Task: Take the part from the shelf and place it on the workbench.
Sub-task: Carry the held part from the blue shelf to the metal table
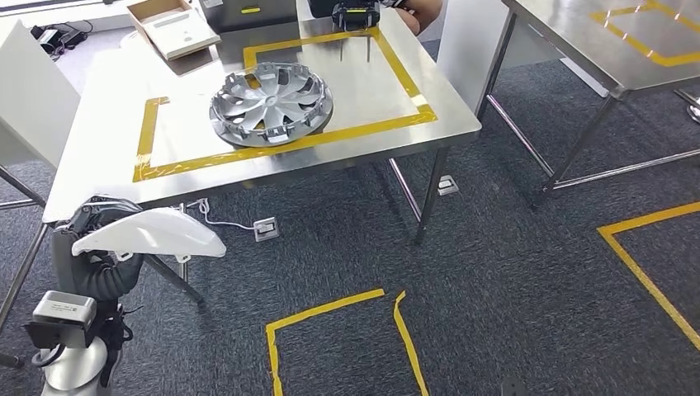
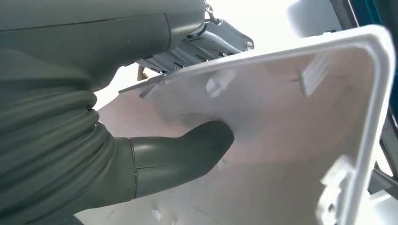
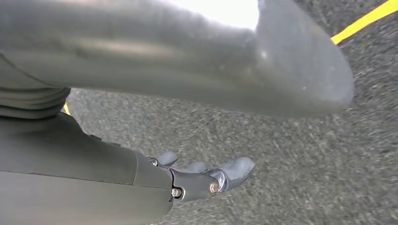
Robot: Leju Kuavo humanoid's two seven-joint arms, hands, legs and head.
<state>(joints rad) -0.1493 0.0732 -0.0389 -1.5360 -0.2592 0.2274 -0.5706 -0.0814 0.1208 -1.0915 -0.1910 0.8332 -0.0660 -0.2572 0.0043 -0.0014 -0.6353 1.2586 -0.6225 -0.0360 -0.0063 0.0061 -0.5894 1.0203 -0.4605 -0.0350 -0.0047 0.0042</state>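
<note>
One white plastic part is held in the robot's left hand, low at the near left, just in front of the near edge of the steel tabletop and not yet over it. In the left wrist view the thick grey thumb presses against the part's inner face, which carries small clips and a raised rim, while the darker fingers clamp its edge from the other side, so the panel is pinched between them. On the tabletop, a silver wheel cover lies inside a rectangle of yellow tape, and an open cardboard box sits at the far left corner. The right hand hangs above grey carpet; its fingers look loosely apart and hold nothing, though the blur makes this hard to judge. A second steel table stands to the right.
</note>
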